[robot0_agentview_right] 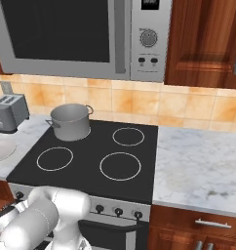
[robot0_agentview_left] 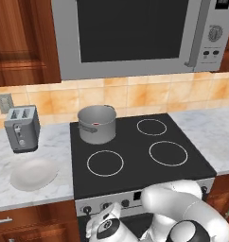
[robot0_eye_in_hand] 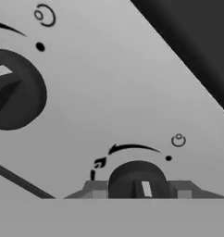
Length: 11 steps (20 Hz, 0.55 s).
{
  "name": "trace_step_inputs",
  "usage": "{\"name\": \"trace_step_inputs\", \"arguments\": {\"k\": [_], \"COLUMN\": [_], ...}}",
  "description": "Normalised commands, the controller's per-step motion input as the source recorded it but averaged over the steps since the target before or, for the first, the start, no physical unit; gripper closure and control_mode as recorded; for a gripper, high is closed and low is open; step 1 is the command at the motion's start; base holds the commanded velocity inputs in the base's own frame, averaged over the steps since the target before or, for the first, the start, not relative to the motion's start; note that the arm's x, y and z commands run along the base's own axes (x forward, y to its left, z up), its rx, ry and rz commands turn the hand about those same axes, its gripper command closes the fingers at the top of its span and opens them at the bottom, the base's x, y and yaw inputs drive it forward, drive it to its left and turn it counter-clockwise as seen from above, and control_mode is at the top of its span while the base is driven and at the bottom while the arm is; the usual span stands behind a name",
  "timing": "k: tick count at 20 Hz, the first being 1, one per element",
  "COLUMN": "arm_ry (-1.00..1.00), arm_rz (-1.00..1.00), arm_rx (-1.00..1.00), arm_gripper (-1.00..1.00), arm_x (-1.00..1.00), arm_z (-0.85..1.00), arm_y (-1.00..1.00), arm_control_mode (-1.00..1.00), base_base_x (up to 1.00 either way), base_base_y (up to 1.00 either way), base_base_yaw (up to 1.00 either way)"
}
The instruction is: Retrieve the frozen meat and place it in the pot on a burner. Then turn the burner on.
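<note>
- grey pot on rear left burner of black stove, frozen meat inside.
- gripper pressed up to a dark stove knob, fingers either side; clamped or not, cannot tell.
- toaster and white plate on counter to the left.

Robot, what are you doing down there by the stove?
The frozen meat already lies in the pot, which sits on the back left burner of the stove. The white arm is bent low at the stove's front panel, and the tool is right up against a dark knob there, seemingly about to turn the burner on.
</note>
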Motion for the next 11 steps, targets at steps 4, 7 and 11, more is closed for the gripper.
{"name": "trace_step_inputs", "arguments": {"k": [4, 7, 11], "arm_ry": [0.0, 0.05, 0.04], "arm_rz": [0.0, 0.05, 0.0], "arm_rx": [-0.53, -0.39, -0.29], "arm_gripper": [1.0, 1.0, 1.0], "arm_x": [0.0, 0.17, 0.03], "arm_z": [0.0, 0.0, 0.0], "arm_y": [0.36, 0.08, 0.12], "arm_control_mode": [-1.0, -1.0, -1.0], "base_base_x": [0.0, 0.0, 0.0], "base_base_y": [0.0, 0.0, 0.0], "base_base_yaw": [0.0, 0.0, 0.0]}}
